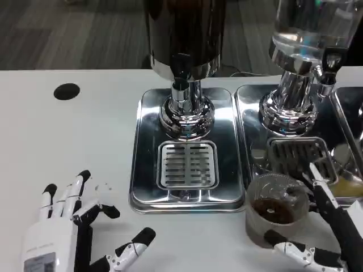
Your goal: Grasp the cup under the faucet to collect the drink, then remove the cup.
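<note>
Cup [276, 211]: clear plastic, upright on the white desk [68, 147], dark drink at its bottom; it stands just in front of the right drip tray [249, 122], off its front-left corner and not under either faucet. Right hand [320, 232]: at the cup's right side, palm turned inward, fingers [324, 198] curved around the cup's right wall and the thumb crossing low in front of it, the hand opening to let go of the cup. Left hand [68, 226]: well to the left of the cup, resting low over the desk, back upward, fingers [79, 187] spread and pointing away, thumb stretched toward the cup, nothing in it. Left drip tray [142, 170]: polished steel, just left of the cup, slotted grille at centre, chrome faucet [181, 79] above it beneath a dark dispenser tank [184, 28]. Clear tank [312, 22]: behind the cup, over the right tray.
</note>
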